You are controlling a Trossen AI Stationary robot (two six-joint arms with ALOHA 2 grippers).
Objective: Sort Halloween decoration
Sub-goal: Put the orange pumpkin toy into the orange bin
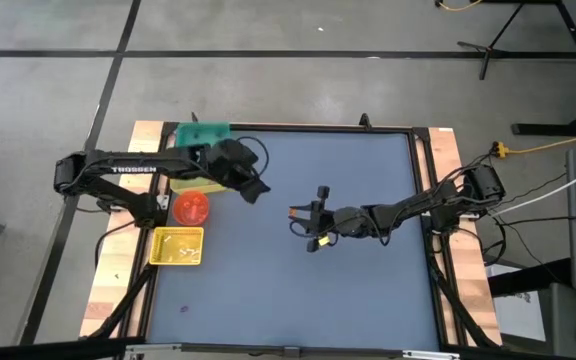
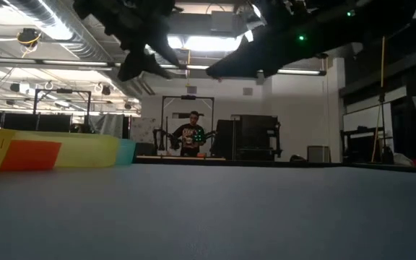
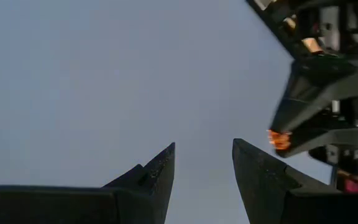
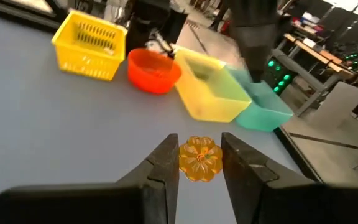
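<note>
The right wrist view best shows what the right gripper (image 4: pixel 196 158) carries: a small translucent orange pumpkin trinket (image 4: pixel 199 158), ribbed and round, pinched between the two dark fingers with its stem end facing the camera. Being round, it has no clear long axis. In the high view the same gripper (image 1: pixel 311 228) sits near the middle of the blue-grey table (image 1: pixel 298 290), well to the right of the red bowl (image 1: pixel 191 207), and the pumpkin itself is only a small orange speck there. The left wrist view catches it from the other side, as an orange speck (image 3: pixel 279 140) at the tip of the far right gripper. That view also shows the left gripper (image 3: pixel 204 171) with its fingers parted and nothing between them; from above it (image 1: pixel 254 190) hangs just to the right of the red bowl. The bins stand in a row around that bowl: a yellow basket (image 1: pixel 177 246) on one side, a pale yellow tub (image 4: pixel 211 90) and then a teal bin (image 1: pixel 201 133) on the other. Only the low view shows a person (image 2: pixel 191 137) far behind the table.
</note>
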